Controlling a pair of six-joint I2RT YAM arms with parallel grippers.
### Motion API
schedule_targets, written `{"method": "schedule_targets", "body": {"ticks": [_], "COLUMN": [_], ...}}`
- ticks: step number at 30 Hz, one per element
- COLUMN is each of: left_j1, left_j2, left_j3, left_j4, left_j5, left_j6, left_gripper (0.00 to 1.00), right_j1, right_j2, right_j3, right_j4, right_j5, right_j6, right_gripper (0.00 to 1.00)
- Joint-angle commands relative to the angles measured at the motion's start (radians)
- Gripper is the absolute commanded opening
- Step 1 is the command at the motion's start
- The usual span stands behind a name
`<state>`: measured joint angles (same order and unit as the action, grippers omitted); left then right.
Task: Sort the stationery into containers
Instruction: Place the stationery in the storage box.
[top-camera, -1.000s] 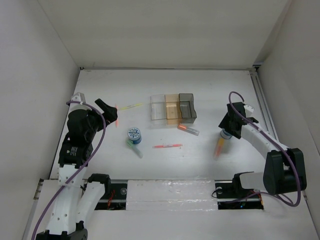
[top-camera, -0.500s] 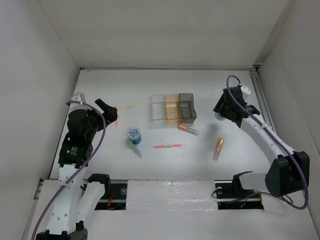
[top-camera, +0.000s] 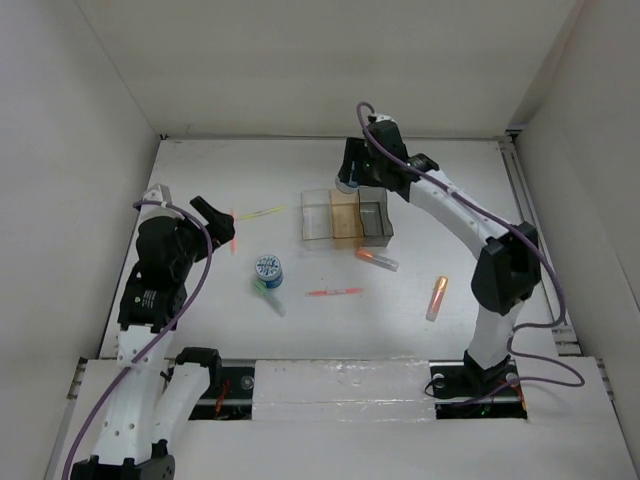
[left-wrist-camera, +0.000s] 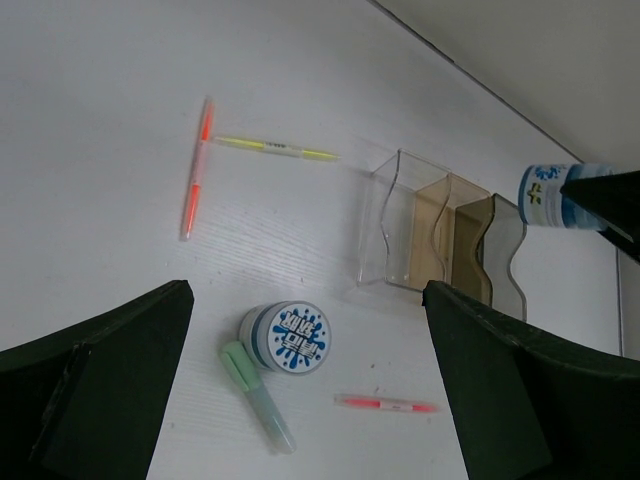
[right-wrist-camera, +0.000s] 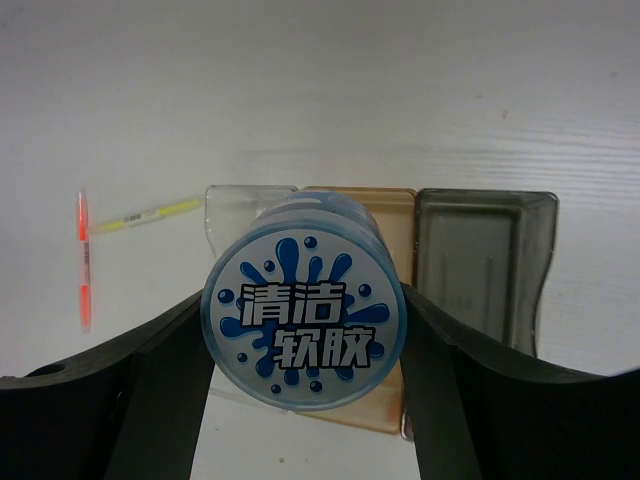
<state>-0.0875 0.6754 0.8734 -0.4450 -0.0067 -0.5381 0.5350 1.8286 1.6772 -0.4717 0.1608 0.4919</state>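
Above the bins, round blue-white roll, splash-print face, in right fingers

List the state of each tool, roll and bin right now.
Right tool: shut on blue-white roll, raised.
Left tool: open, empty.
Second roll: resting flat on the table, not held.
Clear bin: looks empty.
Amber bin: looks empty.
Grey bin: looks empty.

Brightly, evenly lit from above. Softly shadowed across the white table. Sharp in the wrist views' near foreground.
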Motion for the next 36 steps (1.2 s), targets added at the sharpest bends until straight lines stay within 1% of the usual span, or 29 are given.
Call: {"method": "schedule_targets", "body": {"ticks": [1,4,6,8,10,16,24,27,32,36], "left_j1": [0.006,0.006,0.006,0.006,0.006,0.006,0.006,0.006,0.006,0.006], "left_j2": [0.012,0.023,0.023,0.032,0.032,0.032,0.041,0.041,0.041,0.041], "left_j3": [0.006,0.006,0.006,0.006,0.006,0.006,0.006,0.006,0.006,0.006], "left_j4": [0.037,0.037,0.037,0.037,0.037,0.037,0.037,0.037,0.037,0.037], "left_j5": [0.002,0.002,0.002,0.002,0.002,0.002,0.011,0.011,0.020,0.020], "left_j6": [0.015,0.015,0.015,0.015,0.015,0.015,0.015,0.015,0.015,0.015], "left_gripper": [1.00,1.00,1.00,1.00,1.00,1.00,1.00,1.00,1.00,1.00], "right_j1": [0.005,0.005,0.005,-0.004,-0.004,-0.004,-0.004,-0.004,-0.004,-0.013], "right_j2": [0.052,0.113,0.159,0.181,0.192,0.182,0.155,0.144,0.144,0.162], "right_j3": [0.113,0.162,0.180,0.194,0.194,0.115,0.056,0.027,0.018,0.045], "right_j4": [0.062,0.071,0.071,0.071,0.071,0.094,0.094,0.094,0.094,0.074], "right_j5": [-0.079,-0.079,-0.115,-0.139,-0.129,-0.100,-0.090,-0.058,-0.035,-0.024], "right_j6": [-0.053,-0.053,-0.062,-0.062,-0.062,-0.062,-0.062,-0.062,-0.072,-0.072], "right_gripper": [0.00,0.00,0.00,0.00,0.00,0.00,0.00,0.00,0.00,0.00]}}
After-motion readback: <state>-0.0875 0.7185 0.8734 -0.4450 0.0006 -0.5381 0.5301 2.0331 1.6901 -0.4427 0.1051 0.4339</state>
